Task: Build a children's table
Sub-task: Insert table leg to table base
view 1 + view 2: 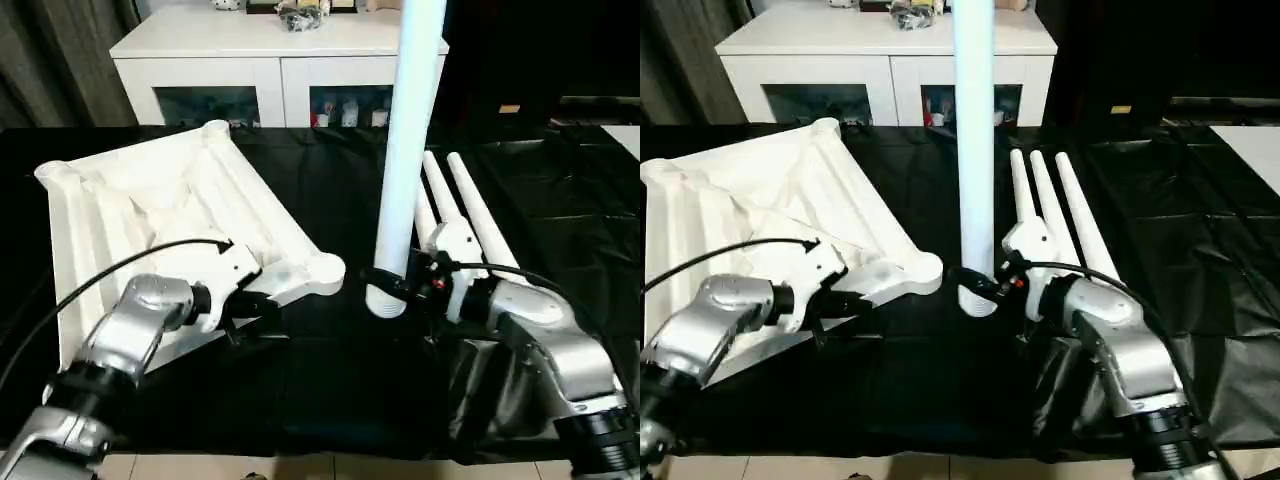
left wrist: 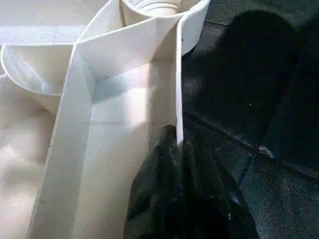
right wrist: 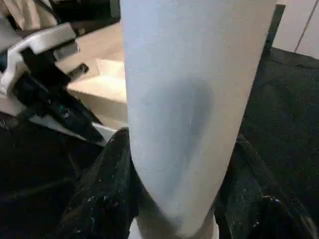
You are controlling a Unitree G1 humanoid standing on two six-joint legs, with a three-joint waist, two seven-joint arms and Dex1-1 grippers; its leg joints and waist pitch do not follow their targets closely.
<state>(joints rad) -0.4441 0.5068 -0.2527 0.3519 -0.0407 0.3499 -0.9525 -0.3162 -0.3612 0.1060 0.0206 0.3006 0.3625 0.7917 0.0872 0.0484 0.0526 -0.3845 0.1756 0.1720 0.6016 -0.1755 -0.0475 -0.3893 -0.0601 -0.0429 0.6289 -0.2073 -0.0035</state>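
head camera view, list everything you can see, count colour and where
tabletop: 1, white, underside up, tilted, on the robot's left
held leg: 1, white, upright, centre
loose legs: 3, white, lying side by side on the right
table cover: 1, black, under everything
cabinet: 1, white, dark glass doors, behind
left gripper: 1, black fingers, pinching the tabletop's edge wall
right gripper: 1, black fingers, around the held leg's lower end

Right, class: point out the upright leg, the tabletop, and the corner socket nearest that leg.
upright leg (image 1: 405, 160), left eye view, mid shaft.
tabletop (image 1: 150, 210), left eye view, ribbed underside.
corner socket (image 1: 322, 270), left eye view, rounded outer wall.
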